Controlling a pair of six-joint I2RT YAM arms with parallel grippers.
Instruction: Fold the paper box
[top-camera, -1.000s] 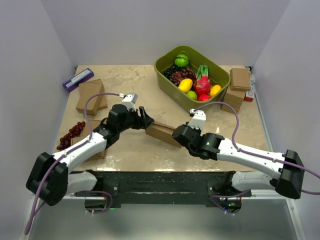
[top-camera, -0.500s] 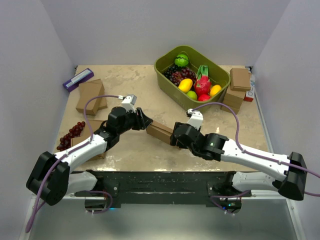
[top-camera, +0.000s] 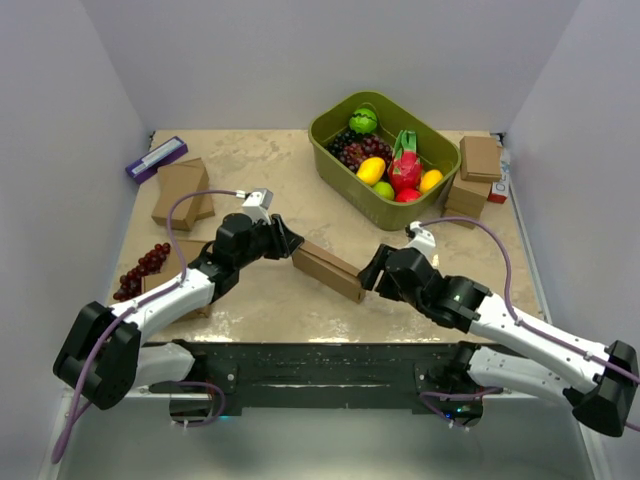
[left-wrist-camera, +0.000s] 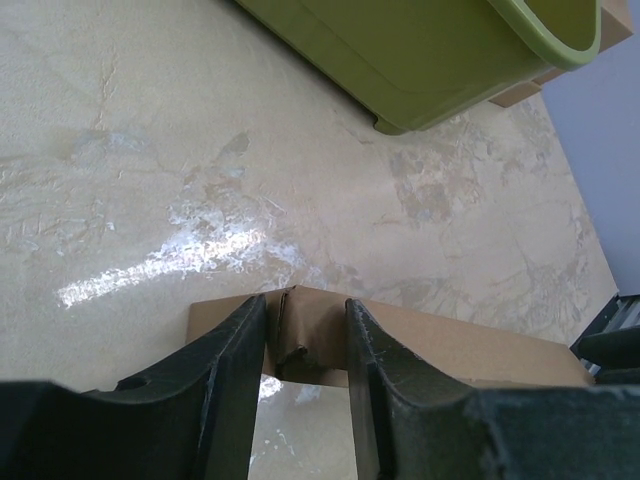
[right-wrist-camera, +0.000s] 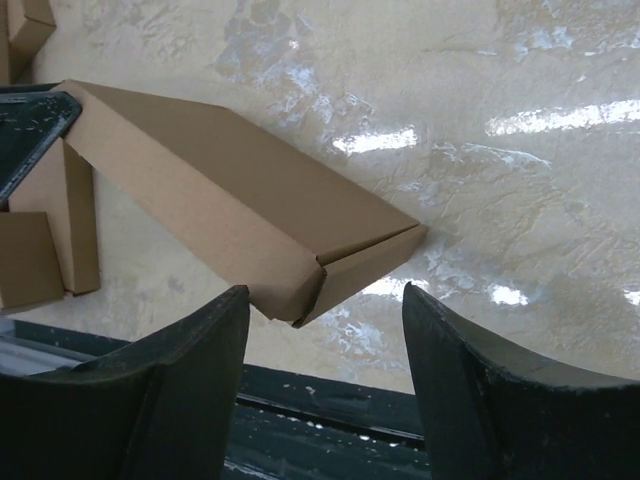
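Observation:
The paper box (top-camera: 328, 268) is a flat, closed brown mailer held slantwise above the middle of the table. My left gripper (top-camera: 290, 245) is at its left end. In the left wrist view the box's corner (left-wrist-camera: 305, 335) fills the gap between both fingers, and the left gripper (left-wrist-camera: 306, 305) is shut on it. My right gripper (top-camera: 368, 275) stands open just off the box's right end. In the right wrist view the box (right-wrist-camera: 230, 190) has its near corner between the wide-apart fingers, touching neither. The right gripper (right-wrist-camera: 325, 292) holds nothing.
An olive-green tub (top-camera: 330, 140) of fruit stands at the back right. Small cardboard boxes lie at the back left (top-camera: 180, 190) and far right (top-camera: 478, 160). Dark grapes (top-camera: 140, 268) and a purple item (top-camera: 156, 158) sit along the left side. The black table edge (right-wrist-camera: 330, 420) is close below.
My right gripper opened beside the box's right end. The left jaws narrowed onto the box's left end.

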